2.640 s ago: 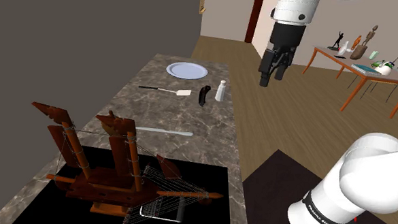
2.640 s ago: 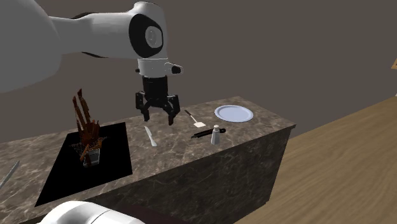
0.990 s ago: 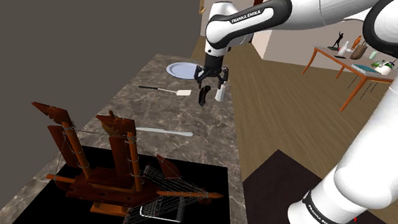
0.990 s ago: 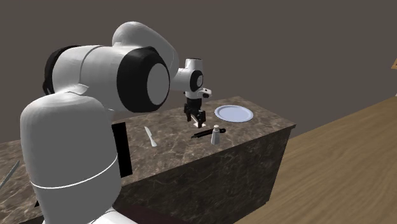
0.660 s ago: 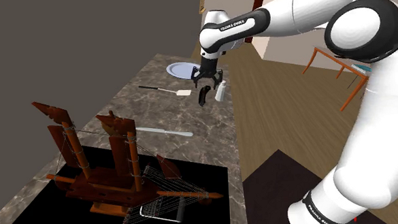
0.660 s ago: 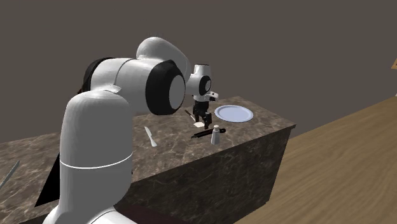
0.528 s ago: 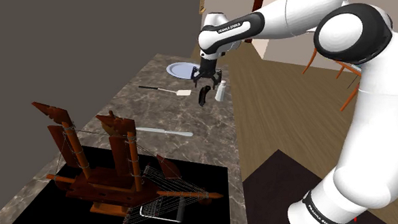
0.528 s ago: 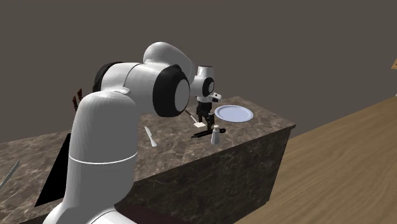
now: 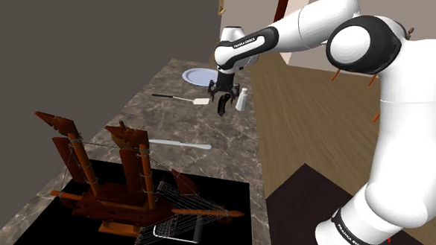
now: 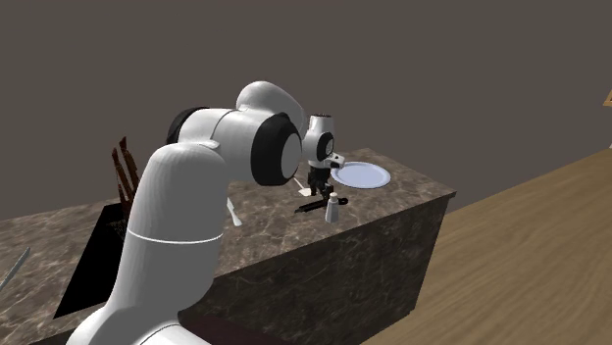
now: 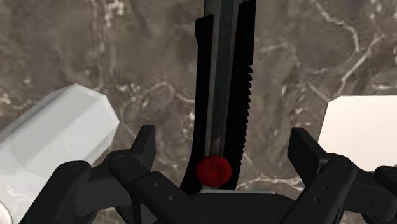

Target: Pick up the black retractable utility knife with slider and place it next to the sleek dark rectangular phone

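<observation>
**A:** How does the gripper (image 11: 224,149) stand?

**B:** Wide open. Its fingers (image 11: 145,149) are set well apart, neither touches anything, and it holds nothing.

**A:** And the utility knife (image 11: 224,89)?

**B:** It is straight below the hand, lying flat on the marble counter (image 11: 127,51) in the gap between the fingers. Its long axis runs away from the wrist camera, crosswise to the line from finger to finger. The jaws would therefore close across its narrow width. A round red knob (image 11: 213,170) sits on it at the palm end.

**A:** Is anything crowding it?

**B:** A white faceted shaker (image 11: 57,140) stands just beside one finger. A flat white spatula blade (image 11: 359,124) lies beyond the other. Both are apart from the knife.

**A:** And from outside?

**B:** In the shoulder view the hand hangs low over the counter, near its open edge, with a plate (image 9: 200,76) farther along.

**A:** So what is the step?

**B:** Probably a little more descent, then closing. The shaker looks the likeliest thing to get nudged.
</observation>
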`<state>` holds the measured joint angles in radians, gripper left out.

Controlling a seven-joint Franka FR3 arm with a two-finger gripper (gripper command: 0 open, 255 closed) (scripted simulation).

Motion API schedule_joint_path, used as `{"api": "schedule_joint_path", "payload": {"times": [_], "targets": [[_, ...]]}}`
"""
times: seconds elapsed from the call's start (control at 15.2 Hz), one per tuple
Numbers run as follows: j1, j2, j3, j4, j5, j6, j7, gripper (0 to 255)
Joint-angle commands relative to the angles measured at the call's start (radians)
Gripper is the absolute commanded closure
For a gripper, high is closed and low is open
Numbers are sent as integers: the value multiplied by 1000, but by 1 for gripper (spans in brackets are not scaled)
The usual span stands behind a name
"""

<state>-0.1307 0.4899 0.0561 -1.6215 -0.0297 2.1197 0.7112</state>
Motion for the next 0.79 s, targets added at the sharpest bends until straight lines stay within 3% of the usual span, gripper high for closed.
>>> {"api": "schedule_joint_path", "payload": {"times": [0.0,0.53,0.59,0.73], "targets": [[-1,8,0,-10,0,19,0,0],[-1,8,0,-10,-1,19,0,0],[0,8,0,-10,-1,19,0,255],[-1,8,0,-10,0,19,0,255]]}}
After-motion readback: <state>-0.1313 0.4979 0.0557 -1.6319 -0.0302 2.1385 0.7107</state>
